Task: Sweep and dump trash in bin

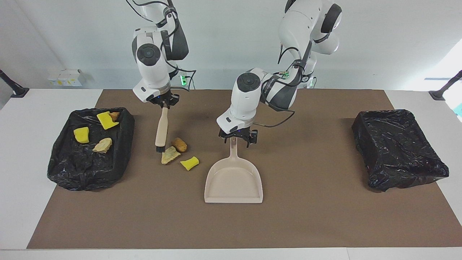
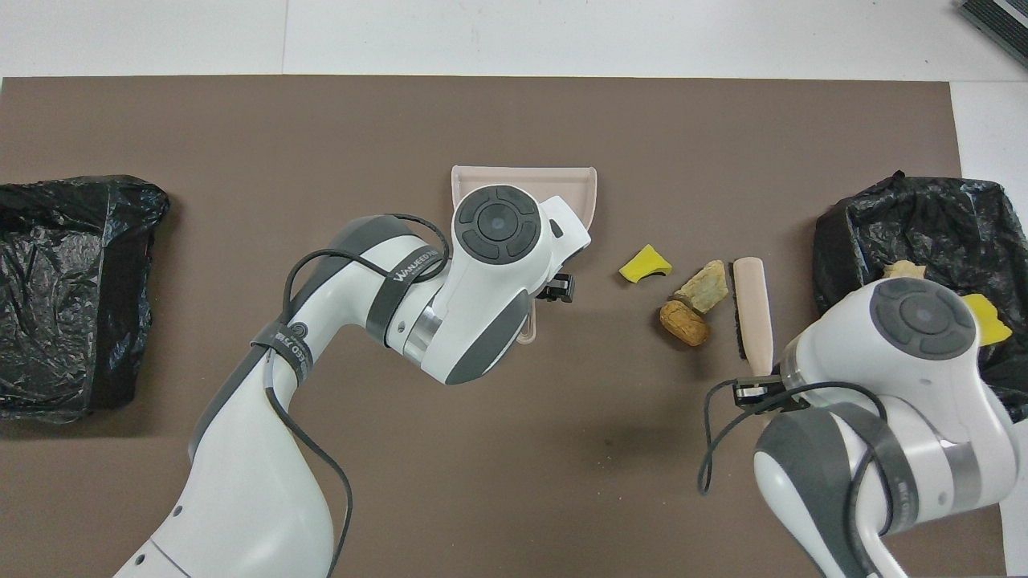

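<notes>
presently, the right gripper (image 1: 163,103) is clamped on the top of a beige brush (image 1: 161,130), which hangs tilted with its dark bristles above the mat beside a tan scrap (image 1: 170,155). a brown scrap (image 1: 179,144) lies touching that tan one, and a yellow sponge piece (image 1: 190,163) lies near them, toward the dustpan (image 1: 234,180). four more scraps (image 1: 94,133) sit in the black-lined bin (image 1: 90,169) at the right arm's end of the table. the left gripper (image 1: 238,137) stands with its jaws spread wide at the end of the dustpan's handle, not gripping it. a second black-lined bin (image 1: 399,151) sits at the left arm's end. lettering on the left arm's band (image 2: 409,265) begins "wanjeed"; the rest cannot be read.
</notes>
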Controlling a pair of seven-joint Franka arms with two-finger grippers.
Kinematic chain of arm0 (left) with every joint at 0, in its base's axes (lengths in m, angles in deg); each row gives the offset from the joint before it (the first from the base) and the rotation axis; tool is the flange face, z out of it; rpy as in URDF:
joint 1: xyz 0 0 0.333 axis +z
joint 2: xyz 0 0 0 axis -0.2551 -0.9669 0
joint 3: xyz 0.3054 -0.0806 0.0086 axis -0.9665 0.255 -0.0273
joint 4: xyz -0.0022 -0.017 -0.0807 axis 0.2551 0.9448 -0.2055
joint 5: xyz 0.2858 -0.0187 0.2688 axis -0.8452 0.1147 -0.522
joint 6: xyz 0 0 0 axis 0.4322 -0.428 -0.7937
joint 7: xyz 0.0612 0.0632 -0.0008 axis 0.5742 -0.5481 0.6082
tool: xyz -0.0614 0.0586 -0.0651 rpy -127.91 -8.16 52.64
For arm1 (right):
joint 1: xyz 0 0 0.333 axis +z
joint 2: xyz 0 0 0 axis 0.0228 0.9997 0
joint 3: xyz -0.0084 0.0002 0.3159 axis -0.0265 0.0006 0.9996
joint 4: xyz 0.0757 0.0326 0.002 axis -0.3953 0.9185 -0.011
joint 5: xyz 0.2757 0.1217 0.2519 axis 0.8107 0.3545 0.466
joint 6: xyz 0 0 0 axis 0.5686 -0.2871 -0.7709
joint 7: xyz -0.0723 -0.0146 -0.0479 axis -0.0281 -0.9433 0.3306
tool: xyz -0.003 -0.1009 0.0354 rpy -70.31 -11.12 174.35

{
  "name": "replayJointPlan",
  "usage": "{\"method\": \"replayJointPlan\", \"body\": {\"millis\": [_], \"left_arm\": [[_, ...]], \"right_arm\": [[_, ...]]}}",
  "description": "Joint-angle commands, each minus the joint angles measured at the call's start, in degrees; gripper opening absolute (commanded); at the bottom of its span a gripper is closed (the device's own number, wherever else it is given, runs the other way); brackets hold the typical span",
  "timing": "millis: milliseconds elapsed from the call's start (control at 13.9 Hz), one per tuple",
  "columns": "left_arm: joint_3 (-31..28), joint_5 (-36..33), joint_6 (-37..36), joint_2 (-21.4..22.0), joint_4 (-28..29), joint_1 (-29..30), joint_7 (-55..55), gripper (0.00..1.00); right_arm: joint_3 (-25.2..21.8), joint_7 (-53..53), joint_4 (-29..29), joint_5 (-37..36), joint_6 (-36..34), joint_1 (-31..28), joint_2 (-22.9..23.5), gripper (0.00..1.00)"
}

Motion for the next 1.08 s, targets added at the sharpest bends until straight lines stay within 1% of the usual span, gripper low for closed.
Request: {"method": "replayJointPlan", "body": {"millis": [0,72,144,288,360,432,504,719,863,1007], "left_arm": [[-0.8,-0.2,2.6,0.5,2.9,-1.1,0.6,1.00],[-0.7,-0.1,2.6,0.6,3.0,-1.1,0.6,1.00],[-0.7,-0.1,2.3,0.6,3.1,-1.1,0.6,0.95],[-0.7,0.0,1.9,0.7,3.4,-1.2,0.6,0.66],[-0.6,0.3,1.6,0.7,3.4,-1.2,0.6,0.42],[-0.6,0.8,0.6,0.9,3.4,-1.2,0.6,0.04],[-0.6,0.8,-0.4,0.9,3.4,-0.9,0.3,0.00],[-0.8,0.0,-1.4,2.4,3.4,0.2,-2.7,0.00],[-1.2,-0.1,-3.4,4.5,3.5,1.5,-10.5,0.00],[-1.2,-0.1,-6.5,7.0,3.6,5.1,-20.5,0.00]], "right_arm": [[0.7,-3.2,-0.4,-3.2,3.9,-2.8,2.7,0.00],[0.7,-4.4,-0.4,-3.3,4.9,-4.1,3.6,0.00],[0.7,-6.0,-0.4,-3.3,6.0,-4.6,4.8,0.00],[0.8,-7.2,-0.4,-3.3,7.7,-5.5,5.9,0.00],[0.9,-7.3,-0.4,-3.2,7.7,-5.4,5.9,0.00],[0.9,-7.3,-0.4,-3.1,7.7,-5.2,5.9,0.00],[0.9,-7.3,-0.4,-2.9,7.7,-5.0,5.9,0.00],[1.0,-7.6,-0.5,-2.6,7.7,-5.0,5.9,0.00],[1.0,-7.6,-0.4,-2.4,7.7,-4.7,5.9,0.00],[0.9,-7.7,-0.1,-2.4,8.0,-5.1,6.9,0.00]]}}
